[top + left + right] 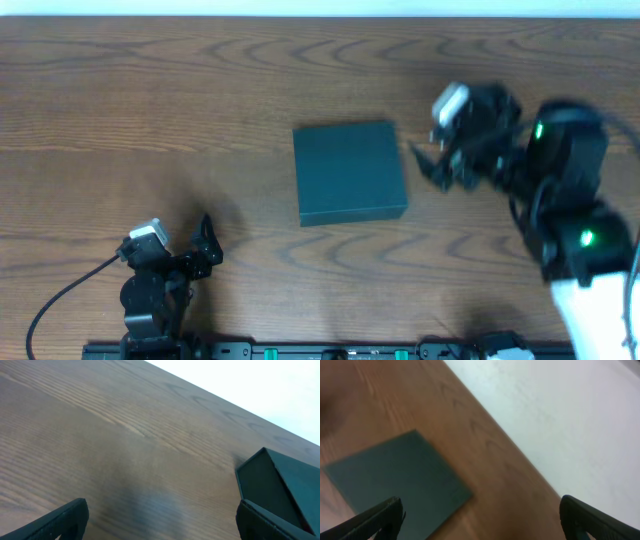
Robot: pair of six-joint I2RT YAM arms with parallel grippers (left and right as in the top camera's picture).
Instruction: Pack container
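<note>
The dark teal-green container [349, 172] lies shut and flat in the middle of the wooden table. It also shows at the right edge of the left wrist view [285, 490] and low on the left of the right wrist view [400, 480]. My left gripper [207, 243] is open and empty near the front left, well apart from the container. My right gripper [428, 160] is open and empty, raised just right of the container's right edge. No snack packets are in view.
The wooden table [150, 90] reaches to a pale back edge [560, 420]. The arm bases and a dark rail [300, 350] run along the front edge.
</note>
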